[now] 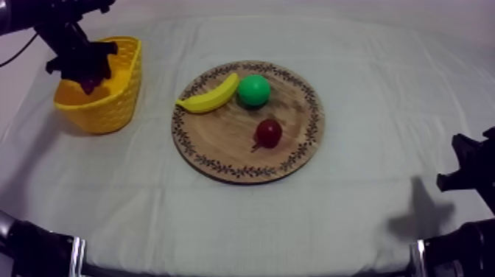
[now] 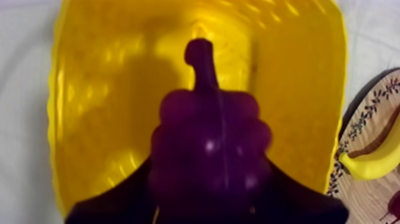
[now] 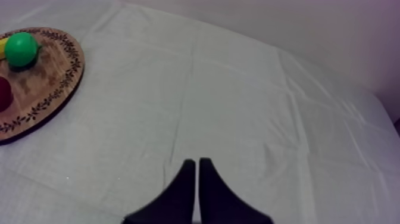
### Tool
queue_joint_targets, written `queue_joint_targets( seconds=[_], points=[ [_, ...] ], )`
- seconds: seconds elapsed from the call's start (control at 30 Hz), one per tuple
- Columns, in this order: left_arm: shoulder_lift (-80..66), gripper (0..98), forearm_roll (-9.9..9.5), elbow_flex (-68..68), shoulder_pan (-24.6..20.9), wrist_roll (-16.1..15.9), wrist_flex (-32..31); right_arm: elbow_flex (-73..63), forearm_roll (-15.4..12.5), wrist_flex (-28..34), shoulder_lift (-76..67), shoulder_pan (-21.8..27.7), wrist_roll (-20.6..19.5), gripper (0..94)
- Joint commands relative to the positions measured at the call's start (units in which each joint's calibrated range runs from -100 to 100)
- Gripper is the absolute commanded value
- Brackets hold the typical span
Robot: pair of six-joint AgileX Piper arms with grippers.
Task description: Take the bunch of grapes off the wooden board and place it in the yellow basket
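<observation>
Left gripper: the left gripper (image 1: pixel 87 72) hangs over the open mouth of the yellow basket (image 1: pixel 118 103), at its far side, roughly level with the rim.
Left grip: its black fingers (image 2: pixel 113 205) are opening round the bunch of grapes (image 2: pixel 208 143), one at each side of the bunch.
Grapes: dark purple, stem pointing away from the wrist, over the inside of the basket; whether the bunch touches the basket floor I cannot tell.
Basket: stands on the grey-white cloth (image 3: pixel 268 107) at the left of the table, just beside the wooden board (image 1: pixel 221 151) but apart from it.
Board: round, with a patterned rim, near the middle of the table.
On the board: a banana (image 1: pixel 210 96) lies at the far left with one tip over the rim, a round green fruit (image 1: pixel 253 90) just beside it, and a small red fruit (image 1: pixel 268 132) nearer the middle, apart from both.
Right gripper: the right gripper (image 3: pixel 196 170) sits low at the right of the table over bare cloth, well apart from the board.
Right grip: its fingers lie together in a narrow wedge, with nothing between them.
</observation>
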Motion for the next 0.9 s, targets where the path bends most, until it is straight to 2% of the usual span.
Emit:
queue_joint_targets(
  seconds=[0.0, 0.07, 0.17, 0.33, 0.47, 0.67, 0.73, 0.87],
  points=[
    [-0.1, 76.1, -0.01, -0.2, 0.1, 0.2, -0.2, 0.0, 0.0, 0.0, 0.0, 0.0, 0.0, 0.3],
    [-0.4, 85.6, -0.17, -0.3, 0.2, 0.5, -0.6, 0.0, 0.0, 0.0, 0.0, 0.0, 0.0, 0.3],
    [-1.0, 92.4, -0.51, -0.4, 0.5, 0.8, -1.3, 0.0, 0.0, 0.0, 0.0, 0.0, 0.0, 0.3],
    [-1.6, 95.3, -0.81, -0.4, 0.8, 0.8, -1.9, 0.0, 0.0, 0.0, 0.0, 0.0, 0.0, 0.3],
    [-2.8, 93.7, -0.69, 0.6, 1.0, 0.5, -2.6, 0.0, 0.0, 0.0, 0.0, 0.0, 0.0, 0.3],
    [-8.9, 79.2, -0.28, 5.2, 1.5, -0.2, -6.4, 0.0, 0.0, 0.0, 0.0, 0.0, 0.0, 0.3],
    [-12.1, 70.3, -0.05, 7.2, 1.4, -0.4, -7.3, 0.0, 0.0, 0.0, 0.0, 0.0, 0.0, 0.3],
    [-19.3, 46.1, 0.21, 11.1, 1.1, -0.9, -8.0, 0.0, 0.0, 0.0, 0.0, 0.0, 0.0, 0.3]
  ],
)
